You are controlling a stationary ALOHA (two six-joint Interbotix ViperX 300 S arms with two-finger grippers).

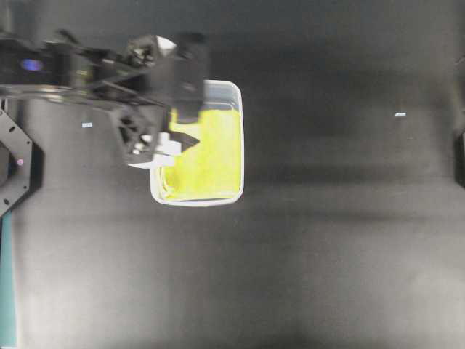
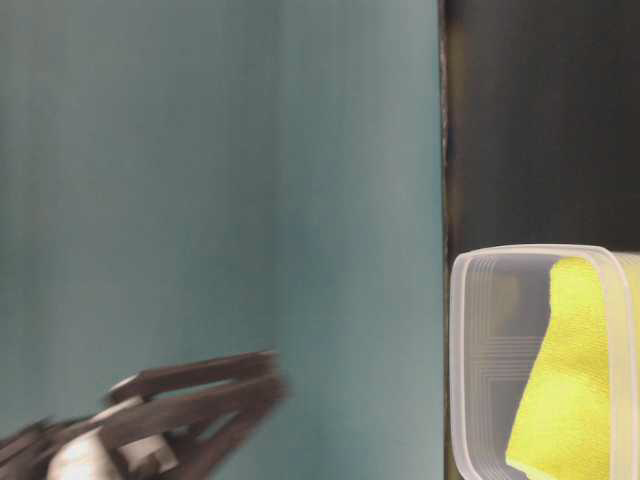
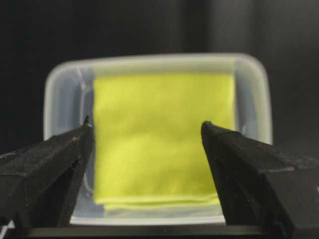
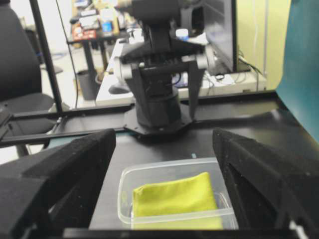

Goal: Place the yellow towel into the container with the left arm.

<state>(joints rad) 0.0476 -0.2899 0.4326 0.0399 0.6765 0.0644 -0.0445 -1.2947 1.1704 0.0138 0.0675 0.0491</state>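
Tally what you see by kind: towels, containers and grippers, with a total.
Yellow towel: 1, lying in the container
Container: 1
Grippers: 2, the left gripper and the right gripper, both open
Total: 4

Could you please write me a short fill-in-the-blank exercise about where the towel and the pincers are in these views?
1. The yellow towel lies inside the clear ____.
2. The left pincer is ____, its two fingers spread apart with nothing between them.
3. The container stands on a ____ table.
4. The right pincer holds ____.

Missing words: container; open; black; nothing
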